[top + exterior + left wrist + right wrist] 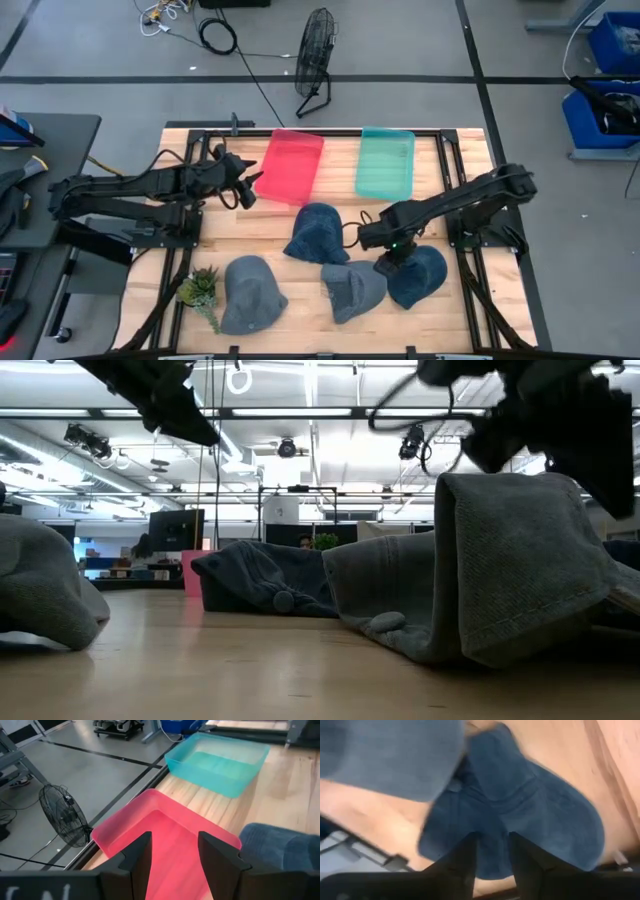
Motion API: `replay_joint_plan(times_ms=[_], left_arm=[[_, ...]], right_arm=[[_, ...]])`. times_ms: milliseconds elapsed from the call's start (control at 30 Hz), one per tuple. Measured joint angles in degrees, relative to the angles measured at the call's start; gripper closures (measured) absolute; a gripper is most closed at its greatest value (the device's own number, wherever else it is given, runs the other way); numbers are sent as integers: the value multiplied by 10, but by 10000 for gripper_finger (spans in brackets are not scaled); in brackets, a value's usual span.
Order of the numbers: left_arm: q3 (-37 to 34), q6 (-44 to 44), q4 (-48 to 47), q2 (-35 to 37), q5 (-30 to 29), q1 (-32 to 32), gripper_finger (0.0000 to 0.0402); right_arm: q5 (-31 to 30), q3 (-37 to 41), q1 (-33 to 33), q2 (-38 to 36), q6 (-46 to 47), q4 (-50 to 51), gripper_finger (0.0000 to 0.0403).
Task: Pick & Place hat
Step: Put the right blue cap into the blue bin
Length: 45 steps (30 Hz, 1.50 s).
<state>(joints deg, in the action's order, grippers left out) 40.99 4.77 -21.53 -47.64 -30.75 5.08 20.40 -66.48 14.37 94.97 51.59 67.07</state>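
Four hats lie on the wooden table: a dark blue one (318,232) in the middle, two grey ones (250,292) (352,290) near the front, and a dark blue one (420,276) at the right. My right gripper (388,262) is above the left part of the right blue hat (545,815), partly open. My left gripper (245,190) hangs open and empty by the near left corner of the red bin (290,165), which also shows in the left wrist view (165,835). A teal bin (386,162) stands beside the red one. My right gripper is over the dark blue hat's cloth (492,820) with nothing between its two fingers, coming from above and pointing down. The hat lies on the table, as far as the high view shows.
A small potted plant (200,290) stands at the front left corner. The grey hat (352,290) lies right beside the right gripper and fills the low view (500,570). A floor fan (315,55) stands beyond the table's far edge.
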Motion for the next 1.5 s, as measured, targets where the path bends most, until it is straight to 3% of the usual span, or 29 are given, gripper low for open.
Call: replay_joint_plan(times_ms=[333,533,700,933,1167,1300,1500], left_arm=[[0,-16,-15,0,0,0,236],[0,-16,-42,0,0,0,236],[0,-16,-46,0,0,0,236],[0,-16,-46,0,0,0,236],[0,-15,-46,0,0,0,236],[0,-15,-30,0,-1,0,236],[0,-29,4,0,-1,0,236]], right_arm=[[-28,7,15,58,-5,3,182],[-79,34,21,65,50,17,162],[-62,51,21,65,39,19,211],[-52,49,21,65,15,30,385],[-82,-39,21,65,-25,128,396],[-180,-146,21,64,-86,235,396],[-333,-269,21,46,-390,209,399]])
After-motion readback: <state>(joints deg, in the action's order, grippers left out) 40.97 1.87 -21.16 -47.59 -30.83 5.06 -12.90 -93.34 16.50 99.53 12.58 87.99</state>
